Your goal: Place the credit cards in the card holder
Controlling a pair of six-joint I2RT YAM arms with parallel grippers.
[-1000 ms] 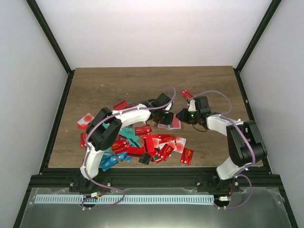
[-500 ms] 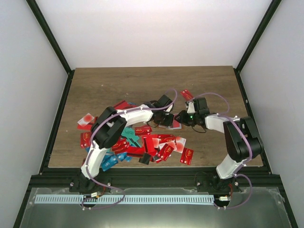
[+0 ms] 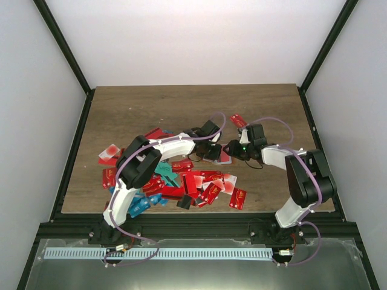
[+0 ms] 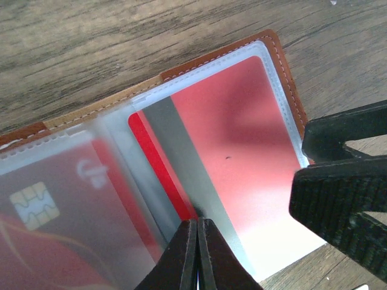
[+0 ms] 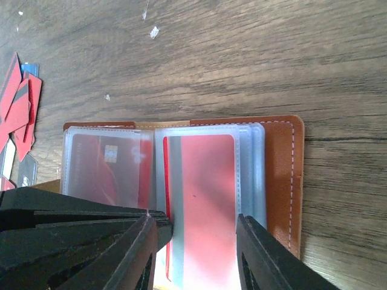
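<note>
The brown card holder (image 5: 281, 175) lies open on the wood, its clear sleeves facing up. A red credit card (image 5: 205, 181) with a grey stripe sits in the right sleeve, its left edge sticking out. Another red card (image 5: 106, 166) with a chip is in the left sleeve. My right gripper (image 5: 195, 220) is open, one finger on each side of the protruding card. My left gripper (image 4: 197, 222) is shut, its tips pressed down on the card's grey stripe (image 4: 199, 181). From above, both grippers meet over the holder (image 3: 222, 158), and a heap of loose credit cards (image 3: 181, 181) lies in front of it.
One red card (image 3: 237, 119) lies alone behind the right gripper, another (image 3: 238, 198) at the front right, and a pink-white one (image 3: 109, 152) at the far left. The left arm (image 3: 163, 148) reaches over the heap. Black frame rails (image 3: 72, 163) border the table.
Both arms have edged a little closer over the holder, and the right forearm has swung slightly left. The heap of cards has not moved.
</note>
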